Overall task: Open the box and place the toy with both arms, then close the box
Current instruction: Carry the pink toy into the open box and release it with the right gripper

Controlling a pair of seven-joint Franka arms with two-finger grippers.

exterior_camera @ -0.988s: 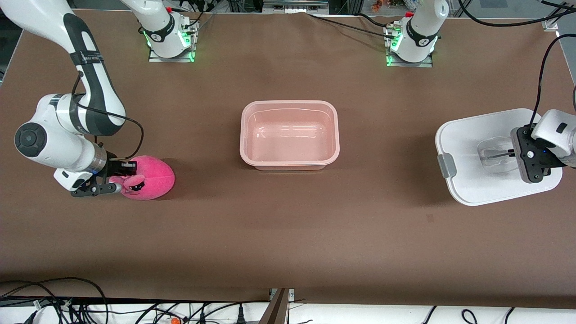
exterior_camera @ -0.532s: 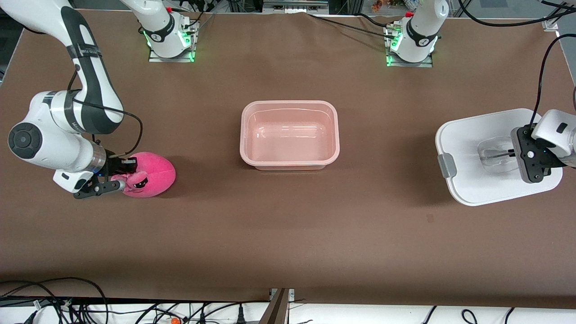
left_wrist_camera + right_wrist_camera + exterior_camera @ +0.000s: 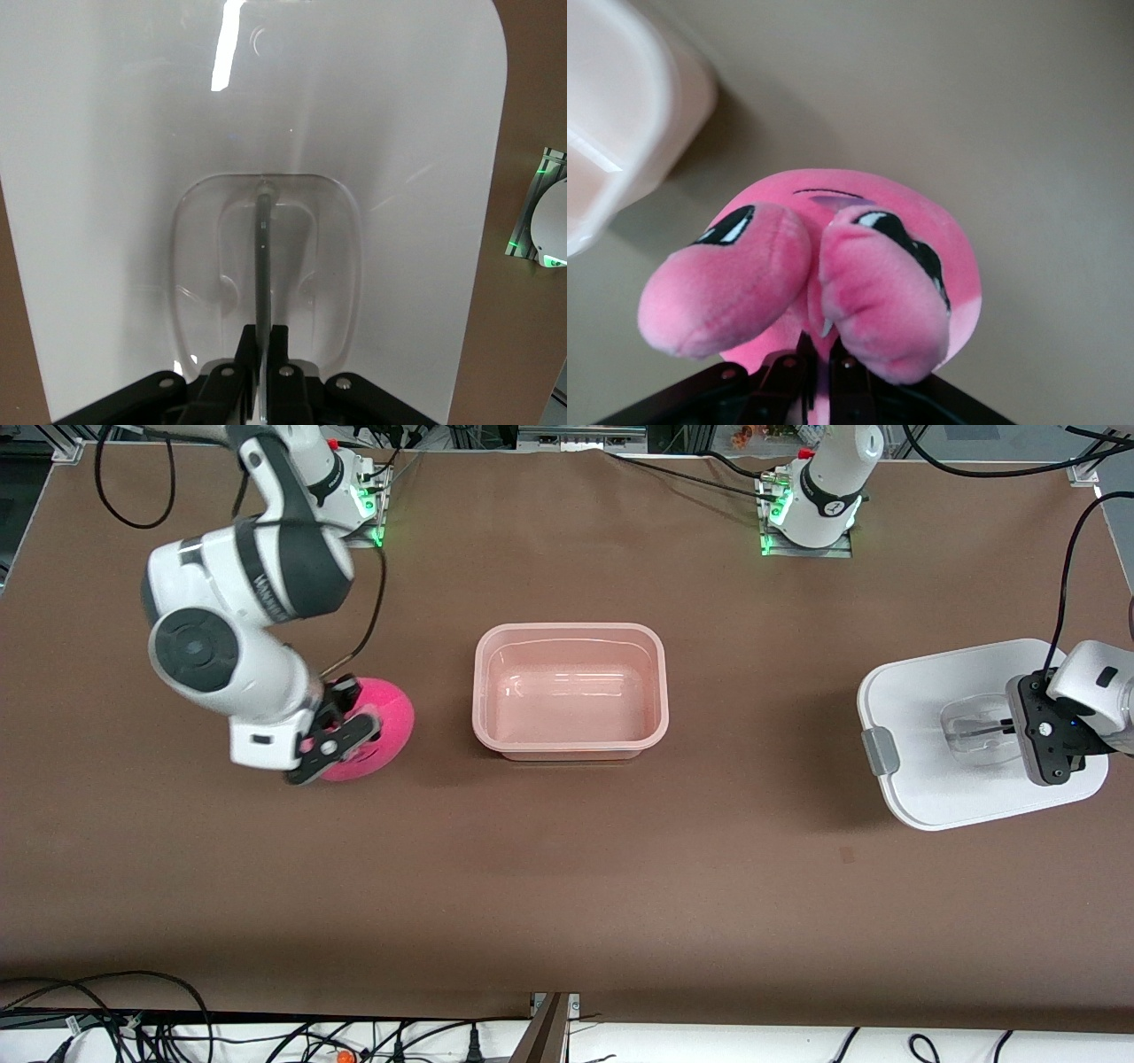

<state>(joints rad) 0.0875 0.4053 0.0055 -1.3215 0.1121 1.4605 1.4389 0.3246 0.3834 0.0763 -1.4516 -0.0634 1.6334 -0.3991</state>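
- The box (image 3: 570, 691) sits open in the middle of the bench (image 3: 567, 886), with nothing in it.
- The left claw (image 3: 1019, 728) is clenched on the handle of the lid (image 3: 921, 717), which hangs at the left arm's end.
- The right claw (image 3: 341, 731) pinches the pink toy (image 3: 385, 722), lifted beside the box.
- Left to do: drop the toy in, then put the lid on.

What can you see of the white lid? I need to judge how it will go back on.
The lid is white, smooth plastic, a rounded rectangle with a grey clip on one edge and a clear recessed handle in the middle. It hangs above the table at the left arm's end, apart from the open box. The left gripper is shut on the handle's bar.
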